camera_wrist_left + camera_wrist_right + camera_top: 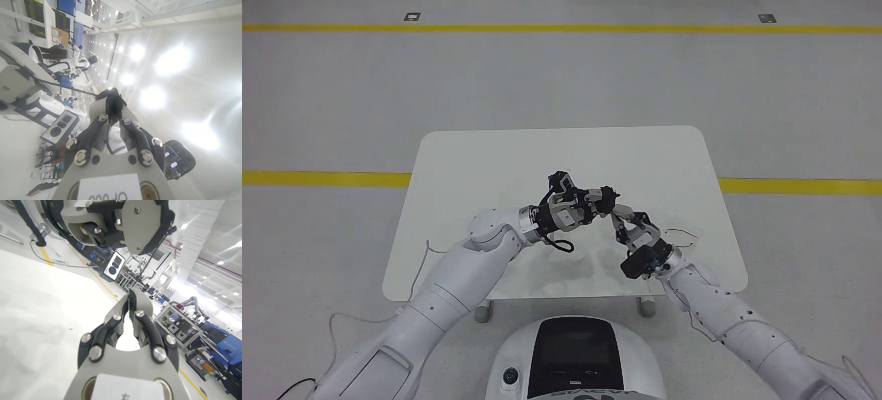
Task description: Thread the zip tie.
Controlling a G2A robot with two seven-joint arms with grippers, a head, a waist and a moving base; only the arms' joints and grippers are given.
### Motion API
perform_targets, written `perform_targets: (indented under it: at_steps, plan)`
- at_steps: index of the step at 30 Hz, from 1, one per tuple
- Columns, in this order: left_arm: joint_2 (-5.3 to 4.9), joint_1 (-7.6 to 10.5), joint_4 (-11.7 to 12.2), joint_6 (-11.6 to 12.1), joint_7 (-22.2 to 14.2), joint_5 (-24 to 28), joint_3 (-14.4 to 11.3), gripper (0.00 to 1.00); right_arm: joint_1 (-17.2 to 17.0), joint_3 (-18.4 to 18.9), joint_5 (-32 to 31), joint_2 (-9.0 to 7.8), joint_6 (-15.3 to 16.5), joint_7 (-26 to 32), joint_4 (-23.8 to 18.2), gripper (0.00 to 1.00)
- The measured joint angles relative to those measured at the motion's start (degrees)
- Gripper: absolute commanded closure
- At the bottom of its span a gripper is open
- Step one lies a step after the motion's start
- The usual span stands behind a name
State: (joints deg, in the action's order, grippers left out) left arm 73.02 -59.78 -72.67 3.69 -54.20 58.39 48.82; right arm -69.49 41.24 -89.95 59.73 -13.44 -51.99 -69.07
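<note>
Left wrist view: the left gripper (pixel 113 96) has its fingers pressed together on the black head end of the zip tie (pixel 66 87), whose thin strap runs straight out from the tips toward the other arm. Right wrist view: the right gripper (pixel 130 294) is likewise closed, its ribbed pads meeting at the tips. The strap comes down to those tips from the left gripper, which hangs just above. The tie is thus stretched taut between the two grippers, in the air and apart from the tabletop. Top view: both grippers meet over the middle of the white table (pixel 492 200), the left arm entering from one near corner and the right arm from the other. A yellow floor line (pixel 322 179) passes under the table
</note>
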Motion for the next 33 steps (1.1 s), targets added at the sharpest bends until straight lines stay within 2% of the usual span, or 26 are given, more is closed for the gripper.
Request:
perform_targets:
  at_steps: [11, 19, 20, 21, 25, 33]
  plan:
    - [0.0, 0.0, 0.0, 0.0, 0.0, 0.0, 0.0, 1.0, 1.2, -2.7, 0.0, -1.15, -1.5, 1.2, -0.3, 1.0]
    - [0.0, 0.0, 0.0, 0.0, 0.0, 0.0, 0.0, 1.0, 1.7, -4.1, 0.0, -1.39, -1.2, 2.3, -0.4, 1.0]
    - [0.0, 0.0, 0.0, 0.0, 0.0, 0.0, 0.0, 1.0, 1.6, -4.0, 0.3, -1.36, -0.8, 2.6, -0.5, 0.57]
    - [0.0, 0.0, 0.0, 0.0, 0.0, 0.0, 0.0, 1.0, 1.3, -3.7, 0.8, -1.31, -0.1, 2.9, -0.7, 0.0]
    - [0.0, 0.0, 0.0, 0.0, 0.0, 0.0, 0.0, 1.0, 0.6, -2.7, 5.1, -1.17, 7.0, 2.1, -1.8, 0.0]
    - [-0.02, -0.21, -0.4, 0.1, 0.6, -0.3, 0.1, 1.0, 0.4, -2.6, 5.3, -1.16, 6.9, 2.2, -2.0, 0.0]
